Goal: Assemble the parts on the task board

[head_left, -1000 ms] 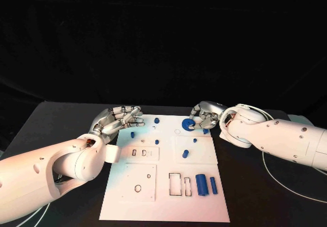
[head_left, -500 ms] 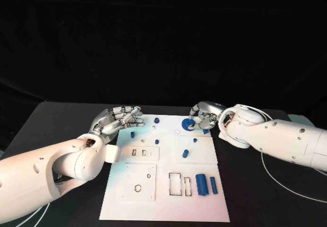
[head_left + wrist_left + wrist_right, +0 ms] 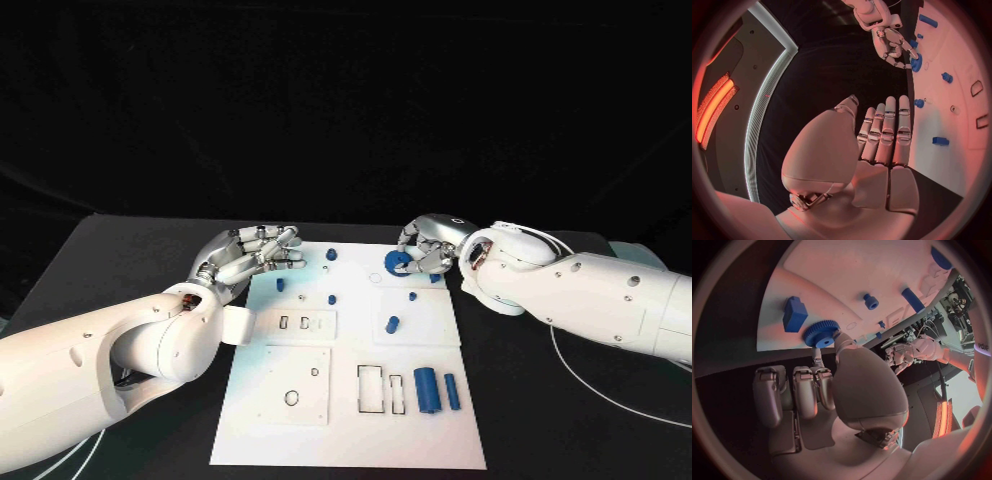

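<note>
The white task board (image 3: pixel 346 430) lies in the middle of the black table. My right hand (image 3: pixel 433 246) is over the board's far right corner and pinches a blue gear (image 3: pixel 395 262) just above the board. In the right wrist view the gear (image 3: pixel 821 333) sits between the thumb and a fingertip, next to a blue block (image 3: pixel 794 313). My left hand (image 3: pixel 253 256) hovers at the board's far left corner, fingers (image 3: pixel 887 131) side by side and holding nothing. Small blue pegs (image 3: pixel 332 255) stand on the far half, and two blue cylinders (image 3: pixel 427 389) lie near the front right.
Rectangular slots (image 3: pixel 371 388) and round holes (image 3: pixel 291 398) mark the board's near half. A white cable (image 3: pixel 577 385) runs over the table on the right. My right forearm (image 3: pixel 591 295) spans the table to the right of the board.
My right hand has edged slightly to the left with the blue gear still pinched. My left hand has stayed almost still.
</note>
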`<action>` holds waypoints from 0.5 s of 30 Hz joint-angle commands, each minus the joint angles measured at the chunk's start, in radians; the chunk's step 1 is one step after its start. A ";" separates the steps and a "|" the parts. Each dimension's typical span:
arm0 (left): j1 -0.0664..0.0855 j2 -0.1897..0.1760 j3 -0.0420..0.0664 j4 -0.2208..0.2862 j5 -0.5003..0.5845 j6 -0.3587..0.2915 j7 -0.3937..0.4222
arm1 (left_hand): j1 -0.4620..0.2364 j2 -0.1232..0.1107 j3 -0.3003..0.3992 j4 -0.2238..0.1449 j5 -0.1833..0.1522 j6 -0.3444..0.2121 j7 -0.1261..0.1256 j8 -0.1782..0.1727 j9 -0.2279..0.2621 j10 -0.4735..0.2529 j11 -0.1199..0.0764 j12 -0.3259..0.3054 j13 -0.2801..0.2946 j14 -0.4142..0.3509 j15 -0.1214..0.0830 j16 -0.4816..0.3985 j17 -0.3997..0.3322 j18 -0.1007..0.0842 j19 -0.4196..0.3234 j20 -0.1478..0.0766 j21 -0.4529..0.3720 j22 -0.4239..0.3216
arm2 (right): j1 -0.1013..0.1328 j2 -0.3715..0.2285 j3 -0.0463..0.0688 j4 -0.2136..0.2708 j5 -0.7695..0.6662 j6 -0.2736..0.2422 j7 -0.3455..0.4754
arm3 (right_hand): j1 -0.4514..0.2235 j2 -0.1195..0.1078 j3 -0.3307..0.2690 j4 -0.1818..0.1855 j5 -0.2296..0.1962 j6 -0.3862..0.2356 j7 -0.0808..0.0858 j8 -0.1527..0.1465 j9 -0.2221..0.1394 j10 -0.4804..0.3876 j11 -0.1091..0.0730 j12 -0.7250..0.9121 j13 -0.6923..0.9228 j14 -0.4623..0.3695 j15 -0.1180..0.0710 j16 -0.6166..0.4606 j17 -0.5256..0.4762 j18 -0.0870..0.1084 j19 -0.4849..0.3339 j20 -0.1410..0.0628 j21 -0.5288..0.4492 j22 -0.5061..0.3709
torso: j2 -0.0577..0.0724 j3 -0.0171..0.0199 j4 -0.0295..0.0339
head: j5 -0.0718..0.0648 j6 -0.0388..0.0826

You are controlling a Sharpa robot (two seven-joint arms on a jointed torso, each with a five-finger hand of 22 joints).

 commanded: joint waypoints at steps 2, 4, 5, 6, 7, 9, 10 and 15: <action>0.001 0.002 0.001 0.001 0.002 0.022 -0.001 | -0.008 0.003 0.004 0.000 -0.003 -0.006 0.022 -0.003 -0.002 -0.001 0.007 -0.004 -0.001 0.003 0.001 -0.001 0.001 0.006 0.007 0.001 0.002 -0.002 | -0.004 0.000 -0.002 0.003 -0.049 0.006 -0.020 | 0.039 0.018 0.047 -0.008 -0.039 0.040 -0.012 0.014 0.000 0.107 -0.015 0.007 0.263 0.101 -0.007 0.004 0.248 -0.008 0.070 -0.003 0.006 0.208 | -0.001 -0.0004 0.0006 | 0.000 -0.001; 0.001 0.002 0.001 0.001 0.002 0.023 -0.002 | -0.008 0.003 0.004 0.000 -0.003 -0.006 0.022 -0.003 -0.002 -0.001 0.007 -0.004 -0.001 0.003 0.001 -0.001 0.001 0.006 0.007 0.001 0.002 -0.002 | -0.004 -0.001 -0.002 0.005 -0.052 0.005 -0.021 | 0.069 0.031 0.096 -0.023 -0.038 0.075 -0.027 0.023 0.001 0.107 -0.029 0.007 0.263 0.101 -0.019 0.004 0.248 -0.009 0.072 -0.013 0.008 0.212 | 0.000 -0.0004 0.0010 | -0.001 0.000; 0.001 0.002 0.001 0.001 0.002 0.023 -0.002 | -0.008 0.003 0.004 0.000 -0.003 -0.006 0.022 -0.003 -0.002 -0.001 0.007 -0.004 -0.001 0.003 0.001 -0.001 0.001 0.006 0.007 0.001 0.002 -0.002 | -0.004 -0.001 -0.002 0.005 -0.052 0.005 -0.021 | 0.072 0.031 0.106 -0.025 -0.038 0.081 -0.029 0.023 0.001 0.107 -0.032 0.007 0.263 0.101 -0.021 0.004 0.249 -0.009 0.073 -0.015 0.009 0.213 | 0.000 -0.0004 0.0011 | 0.000 -0.001; 0.001 0.002 0.001 0.001 0.002 0.023 -0.003 | -0.008 0.003 0.004 0.000 -0.003 -0.006 0.022 -0.003 -0.002 -0.001 0.007 -0.004 -0.001 0.003 0.001 -0.001 0.001 0.006 0.007 0.001 0.002 -0.002 | -0.005 -0.002 -0.002 0.006 -0.053 0.004 -0.022 | 0.079 0.033 0.124 -0.031 -0.035 0.096 -0.035 0.027 0.003 0.107 -0.037 0.007 0.263 0.101 -0.026 0.004 0.249 -0.009 0.073 -0.019 0.009 0.214 | 0.000 0.0000 0.0011 | 0.000 -0.001; 0.001 0.001 0.001 0.001 0.002 0.024 -0.003 | -0.008 0.003 0.004 0.000 -0.003 -0.006 0.022 -0.003 -0.002 -0.001 0.007 -0.004 -0.001 0.003 0.001 -0.001 0.001 0.006 0.007 0.001 0.002 -0.002 | -0.005 -0.003 -0.002 0.008 -0.054 0.003 -0.022 | 0.081 0.033 0.143 -0.036 -0.027 0.107 -0.040 0.029 0.004 0.107 -0.042 0.007 0.263 0.101 -0.030 0.004 0.248 -0.009 0.074 -0.023 0.010 0.215 | 0.000 0.0002 0.0006 | 0.001 -0.001; 0.001 0.001 0.001 0.001 0.002 0.024 -0.004 | -0.008 0.003 0.004 0.000 -0.003 -0.006 0.022 -0.003 -0.002 -0.001 0.007 -0.004 -0.001 0.003 0.001 -0.001 0.001 0.006 0.007 0.001 0.002 -0.002 | -0.005 -0.004 -0.002 0.011 -0.055 -0.001 -0.021 | 0.076 0.024 0.176 -0.043 -0.002 0.115 -0.044 0.027 0.006 0.107 -0.045 0.007 0.263 0.101 -0.035 0.004 0.248 -0.009 0.073 -0.029 0.009 0.215 | 0.000 0.0003 0.0004 | 0.001 0.000; 0.001 0.001 0.001 0.001 0.002 0.024 -0.004 | -0.008 0.003 0.004 0.000 -0.003 -0.006 0.022 -0.003 -0.002 -0.001 0.007 -0.004 -0.001 0.003 0.001 -0.001 0.001 0.006 0.007 0.001 0.002 -0.002 | -0.006 -0.004 -0.002 0.012 -0.054 -0.006 -0.020 | 0.070 0.019 0.192 -0.046 0.005 0.118 -0.045 0.025 0.007 0.107 -0.046 0.007 0.263 0.101 -0.036 0.004 0.248 -0.009 0.074 -0.031 0.010 0.216 | 0.000 0.0003 0.0002 | 0.001 0.000; 0.001 0.002 0.001 0.000 0.002 0.026 -0.007 | -0.008 0.003 0.004 0.000 -0.003 -0.006 0.022 -0.003 -0.002 -0.001 0.007 -0.004 -0.001 0.003 0.001 -0.001 0.001 0.006 0.007 0.001 0.002 -0.002 | -0.006 -0.005 -0.002 0.026 -0.045 -0.054 -0.009 | 0.044 -0.002 0.246 -0.059 0.014 0.114 -0.041 0.011 0.007 0.107 -0.044 0.007 0.263 0.101 -0.035 0.004 0.249 -0.010 0.077 -0.031 0.012 0.220 | 0.000 -0.0001 0.0004 | 0.003 0.002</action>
